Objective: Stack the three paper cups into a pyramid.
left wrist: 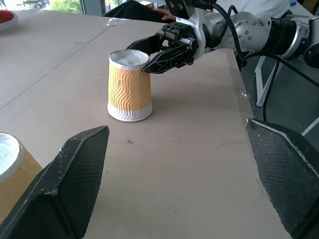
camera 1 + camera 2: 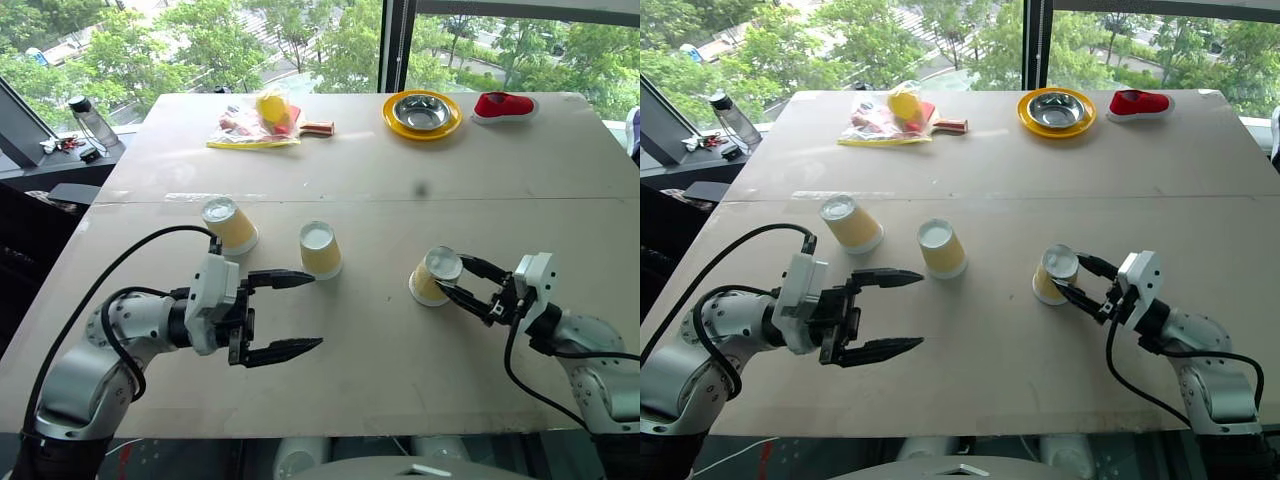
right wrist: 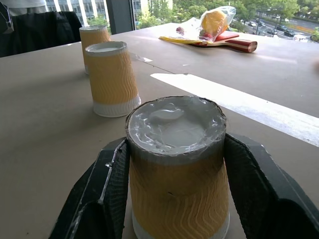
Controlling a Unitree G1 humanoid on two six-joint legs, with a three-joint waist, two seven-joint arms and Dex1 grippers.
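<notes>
Three paper cups stand upside down on the table, apart in a loose row: a left cup [image 2: 231, 225], a middle cup [image 2: 320, 250] and a right cup [image 2: 436, 275]. My right gripper [image 2: 450, 275] is shut on the right cup near its top, one black finger on each side [image 3: 102, 189]. That cup [image 1: 129, 87] still rests on the table. My left gripper [image 2: 316, 310] hangs open and empty just in front of the middle cup, pointing right. The other two cups [image 3: 112, 79] show behind the held one in the right wrist view.
At the far side of the table lie a yellow plate [image 2: 448, 122] with a steel bowl, a red object [image 2: 503, 105], and a plastic bag with a paddle and a yellow ball [image 2: 265, 120]. A water bottle [image 2: 92, 122] stands off the table's left.
</notes>
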